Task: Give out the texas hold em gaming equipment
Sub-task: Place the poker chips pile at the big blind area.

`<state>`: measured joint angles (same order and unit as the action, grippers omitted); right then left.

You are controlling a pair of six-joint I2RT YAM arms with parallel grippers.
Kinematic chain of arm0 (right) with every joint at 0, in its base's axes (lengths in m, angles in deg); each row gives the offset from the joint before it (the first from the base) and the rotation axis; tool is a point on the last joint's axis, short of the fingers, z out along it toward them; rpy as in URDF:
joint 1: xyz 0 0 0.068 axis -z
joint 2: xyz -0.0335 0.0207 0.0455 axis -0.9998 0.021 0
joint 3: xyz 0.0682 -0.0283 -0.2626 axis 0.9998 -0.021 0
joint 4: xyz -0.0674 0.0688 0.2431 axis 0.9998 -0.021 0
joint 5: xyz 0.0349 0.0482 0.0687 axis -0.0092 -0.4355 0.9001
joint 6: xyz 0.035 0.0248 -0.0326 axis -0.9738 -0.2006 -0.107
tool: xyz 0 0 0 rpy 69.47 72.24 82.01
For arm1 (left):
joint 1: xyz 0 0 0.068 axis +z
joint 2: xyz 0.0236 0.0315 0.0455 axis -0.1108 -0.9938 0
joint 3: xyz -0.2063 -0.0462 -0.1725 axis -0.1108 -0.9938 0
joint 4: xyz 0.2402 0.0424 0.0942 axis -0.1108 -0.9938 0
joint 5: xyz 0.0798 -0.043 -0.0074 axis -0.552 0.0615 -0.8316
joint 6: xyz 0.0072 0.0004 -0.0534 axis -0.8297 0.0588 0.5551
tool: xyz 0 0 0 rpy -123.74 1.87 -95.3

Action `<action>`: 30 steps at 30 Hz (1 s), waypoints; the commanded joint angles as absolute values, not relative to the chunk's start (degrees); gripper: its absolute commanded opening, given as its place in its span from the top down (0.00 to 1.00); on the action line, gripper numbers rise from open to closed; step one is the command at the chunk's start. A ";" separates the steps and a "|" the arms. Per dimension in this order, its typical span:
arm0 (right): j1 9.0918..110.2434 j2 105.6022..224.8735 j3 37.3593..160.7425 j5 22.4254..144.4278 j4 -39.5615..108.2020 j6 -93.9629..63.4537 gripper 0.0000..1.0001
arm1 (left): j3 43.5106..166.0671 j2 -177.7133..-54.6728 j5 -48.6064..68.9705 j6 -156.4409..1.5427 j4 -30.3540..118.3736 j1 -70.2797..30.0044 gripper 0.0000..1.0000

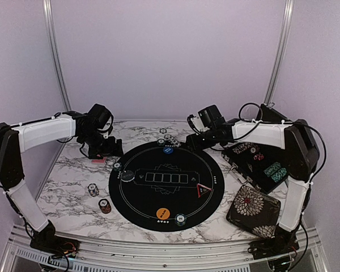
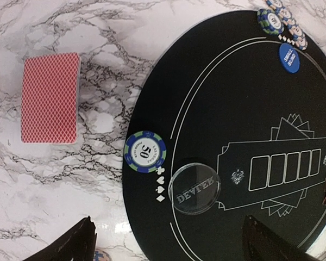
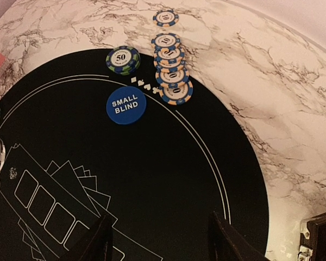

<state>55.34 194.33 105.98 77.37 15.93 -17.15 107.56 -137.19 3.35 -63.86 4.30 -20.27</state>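
On the round black mat point(image 1: 158, 195) lie a blue small-blind button point(image 3: 126, 105), a clear dealer disc point(image 2: 194, 188), an orange button point(image 1: 163, 213) and a red-edged triangle point(image 1: 202, 190). A red-backed card pile point(image 2: 49, 98) lies on the marble left of the mat. A "50" chip point(image 2: 146, 151) sits at the mat's left rim. A "50" chip stack point(image 3: 123, 59) and a row of orange-blue chips point(image 3: 171, 70) sit at the far rim. My left gripper point(image 2: 168, 244) hangs open above the mat's left edge, holding nothing. My right gripper point(image 3: 160, 239) is open over the mat's far right part, with nothing between its fingers.
An open black case point(image 1: 258, 164) with more chips lies right of the mat, with a floral pouch point(image 1: 253, 211) in front of it. Two chip stacks point(image 1: 93, 190) point(image 1: 105, 205) stand on the marble at the near left. Another chip point(image 1: 181, 219) sits at the mat's near rim.
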 commanded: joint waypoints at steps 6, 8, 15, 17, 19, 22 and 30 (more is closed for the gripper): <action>55.93 189.59 102.35 80.30 17.51 -18.13 0.42 | 100.02 -130.19 -2.09 -59.73 3.39 -21.23 0.08; 55.92 189.34 102.27 80.76 17.44 -18.55 0.42 | 99.26 -128.73 -3.17 -58.87 2.29 -21.31 0.08; 55.92 187.12 101.08 78.00 17.25 -19.14 0.41 | 94.62 -123.75 -6.81 -55.26 -1.19 -21.15 0.09; 55.95 186.70 100.82 78.31 17.29 -19.31 0.41 | 93.21 -122.83 -7.18 -54.36 -2.07 -21.00 0.09; 55.92 186.38 100.60 78.74 17.49 -19.34 0.41 | 91.82 -121.91 -7.31 -53.65 -2.45 -20.69 0.09; 55.92 186.03 100.32 79.26 17.54 -19.28 0.41 | 90.00 -120.78 -7.52 -52.71 -2.73 -20.00 0.09; 55.92 185.17 100.32 80.23 17.49 -19.08 0.41 | 88.25 -120.90 -8.01 -51.75 -3.27 -19.09 0.10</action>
